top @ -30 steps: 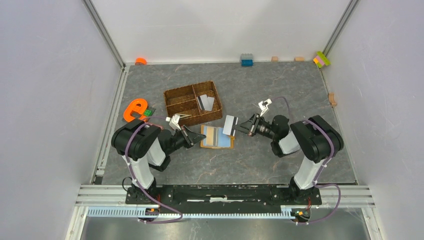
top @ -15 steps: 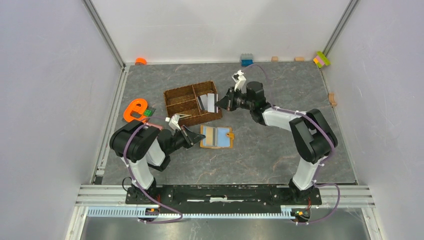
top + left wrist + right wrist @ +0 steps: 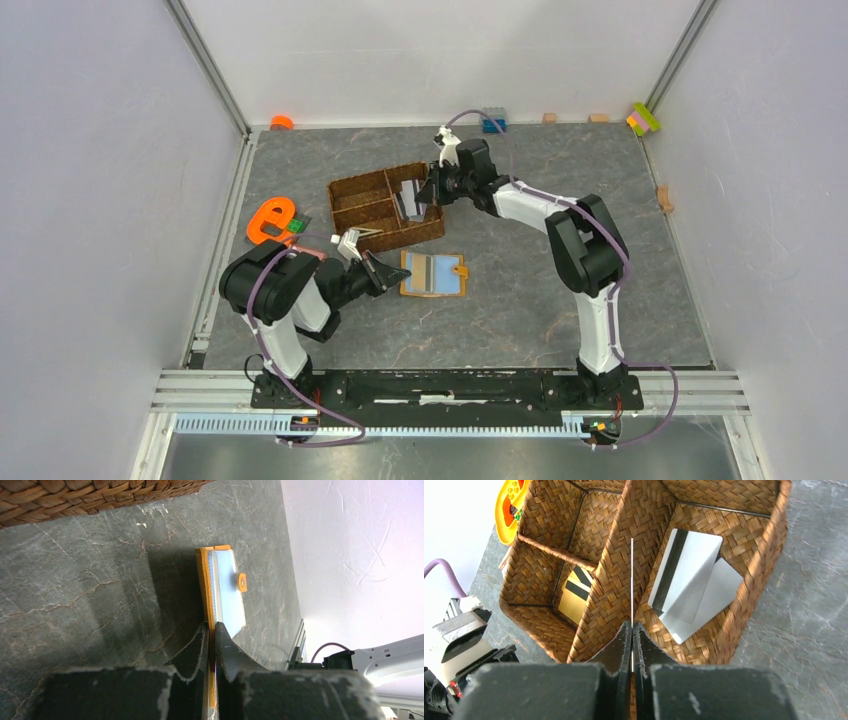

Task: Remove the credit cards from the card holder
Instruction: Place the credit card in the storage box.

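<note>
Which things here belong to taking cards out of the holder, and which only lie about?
Job: card holder, pinched by left gripper; held card in right gripper; other cards in woven tray.
Lying about: orange e-shaped toy; blue brick; coloured bricks.

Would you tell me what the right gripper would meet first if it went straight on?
Probably the divider of the tray, lined up edge-on with its card; depth is unclear, so it might land beside it.

The right claw (image 3: 632, 630) hangs over the divided tray (image 3: 774, 540), pinching a card (image 3: 632, 575) edge-on above the partition. Two cards (image 3: 684, 575) lie in the compartment to its right, and two more cards lie to its left. The left claw (image 3: 211, 630) grips the near edge of the card holder (image 3: 227, 587), which lies ahead of it on the worktop (image 3: 75, 595).
</note>
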